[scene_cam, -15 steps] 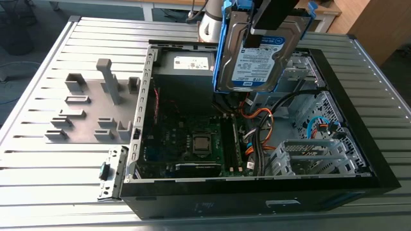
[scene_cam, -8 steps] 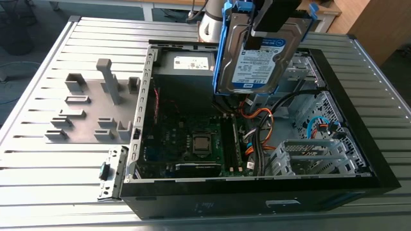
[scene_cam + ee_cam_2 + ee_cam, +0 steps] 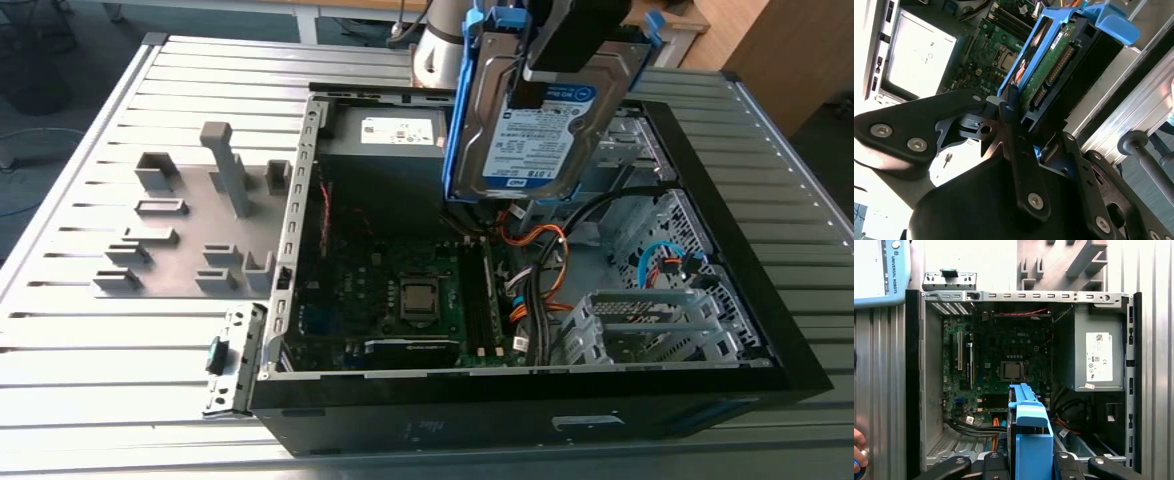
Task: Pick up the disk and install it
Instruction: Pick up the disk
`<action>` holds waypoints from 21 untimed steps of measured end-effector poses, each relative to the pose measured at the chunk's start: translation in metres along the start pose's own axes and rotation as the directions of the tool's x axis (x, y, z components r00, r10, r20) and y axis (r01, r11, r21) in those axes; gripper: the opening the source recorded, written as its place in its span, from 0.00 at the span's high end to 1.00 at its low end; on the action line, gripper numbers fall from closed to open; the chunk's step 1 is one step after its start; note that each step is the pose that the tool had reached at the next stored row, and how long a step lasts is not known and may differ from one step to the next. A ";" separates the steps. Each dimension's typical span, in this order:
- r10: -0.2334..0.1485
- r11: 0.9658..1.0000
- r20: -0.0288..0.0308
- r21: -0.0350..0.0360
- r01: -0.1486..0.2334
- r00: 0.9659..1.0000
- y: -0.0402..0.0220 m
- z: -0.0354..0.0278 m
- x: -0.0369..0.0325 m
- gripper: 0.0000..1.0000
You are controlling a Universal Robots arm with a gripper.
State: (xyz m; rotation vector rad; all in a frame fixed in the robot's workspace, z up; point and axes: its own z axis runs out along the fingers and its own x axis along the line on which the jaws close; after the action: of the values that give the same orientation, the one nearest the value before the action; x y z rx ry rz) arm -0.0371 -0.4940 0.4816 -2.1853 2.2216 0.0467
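Note:
The disk, a silver hard drive with a white-and-blue label and a blue bracket round its edges, hangs on edge in the air over the open computer case. My gripper is shut on its upper end, with black fingers on both faces. In the second wrist view the disk runs out from the gripper with its connector edge showing. In the first wrist view the blue bracket sits between the fingers, above the case's cables.
Inside the case lie the motherboard, a grey power supply box, orange cables and a metal drive bay. A grey holder fixture stands on the slatted table at the exterior view's left. A person's hand shows beside the case.

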 end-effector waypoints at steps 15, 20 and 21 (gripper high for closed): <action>0.000 1.000 0.000 0.000 0.000 1.000 -0.0002 -0.0004 0.0106 0.64; 0.000 1.000 0.000 0.000 0.000 1.000 -0.0002 -0.0005 0.0138 0.64; 0.000 1.000 0.000 0.000 0.000 1.000 -0.0003 -0.0005 0.0145 0.64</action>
State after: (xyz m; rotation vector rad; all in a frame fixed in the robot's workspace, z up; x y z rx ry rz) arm -0.0371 -0.5085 0.4816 -2.1855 2.2216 0.0467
